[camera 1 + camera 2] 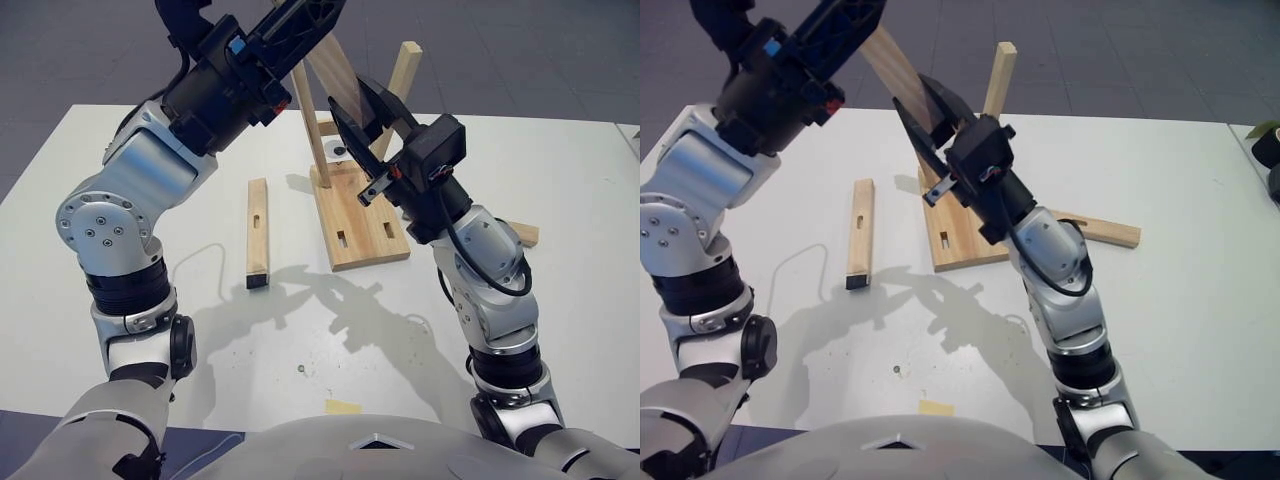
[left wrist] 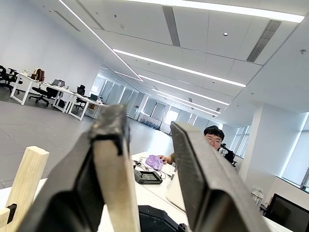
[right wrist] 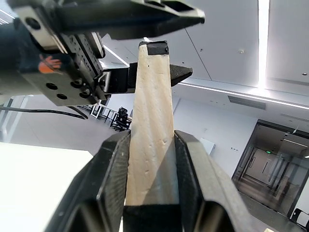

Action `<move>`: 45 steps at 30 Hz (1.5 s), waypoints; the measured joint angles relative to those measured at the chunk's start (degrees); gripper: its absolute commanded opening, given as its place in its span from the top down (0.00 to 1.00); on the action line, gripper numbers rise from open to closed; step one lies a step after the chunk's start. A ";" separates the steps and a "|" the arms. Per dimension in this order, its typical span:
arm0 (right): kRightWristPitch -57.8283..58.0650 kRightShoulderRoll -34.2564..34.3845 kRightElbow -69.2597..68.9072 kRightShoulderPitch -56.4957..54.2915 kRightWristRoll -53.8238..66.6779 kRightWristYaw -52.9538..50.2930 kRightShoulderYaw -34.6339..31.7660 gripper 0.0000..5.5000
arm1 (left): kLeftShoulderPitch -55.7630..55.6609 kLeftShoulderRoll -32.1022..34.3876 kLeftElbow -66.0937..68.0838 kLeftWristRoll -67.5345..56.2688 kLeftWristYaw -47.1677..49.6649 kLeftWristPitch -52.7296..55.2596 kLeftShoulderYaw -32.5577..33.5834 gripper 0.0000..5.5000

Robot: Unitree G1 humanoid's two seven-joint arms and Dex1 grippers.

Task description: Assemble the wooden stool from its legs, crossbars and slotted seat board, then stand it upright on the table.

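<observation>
A: Started with the biggest?

B: Saw the white table [image 1: 560,180] first, then the slotted seat board [image 1: 360,225] lying flat near its middle.

A: Found the legs?

B: Counted one slanted leg [image 1: 895,65] rising from the far end of the seat board and leaning toward the robot's left, with a second leg [image 1: 403,75] standing up just beside it. Spotted a loose leg [image 1: 258,232] flat on the table, left of the board and apart from it. Noticed another wooden piece [image 1: 1110,232] lying right of the board, partly behind the right arm.

A: Checked the right tool [image 3: 152,140]?

B: Found it closed tight on a loose crossbar held in the air, near its lower end, with a finger pressed against each side of the wood.

A: And the left tool [image 2: 145,125]?

B: Found it higher, around the top end of that same crossbar, and parted. Saw the wood against one finger [image 2: 77,188] and a clear gap to the other, so no real clamp there.
</observation>
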 measured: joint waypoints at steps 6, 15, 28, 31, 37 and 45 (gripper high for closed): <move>0.03 0.57 -0.21 0.13 -0.72 -0.07 0.00 0.76 | -0.03 0.87 -0.07 1.27 -0.55 -0.06 -0.01 0.92; 1.97 0.78 -0.55 1.14 -2.27 -1.14 -0.97 0.58 | -3.58 5.06 -2.14 9.15 -4.06 -1.47 0.17 0.92; 6.63 3.17 -0.88 10.53 -3.84 -9.69 -7.62 0.24 | 19.79 3.10 -0.05 33.20 13.91 -4.81 6.64 0.92; 6.70 4.03 -0.87 11.25 -4.13 -10.55 -7.57 0.15 | 20.18 -2.13 1.84 36.48 14.40 -7.94 4.57 0.92; 6.70 4.31 -0.49 11.35 -4.40 -10.68 -7.53 0.02 | 24.70 -6.86 4.51 44.17 13.91 -11.12 1.15 0.92; 6.68 4.32 0.11 12.11 -4.30 -10.46 -7.55 0.02 | 27.89 -11.06 5.83 50.75 13.68 -15.24 0.31 0.92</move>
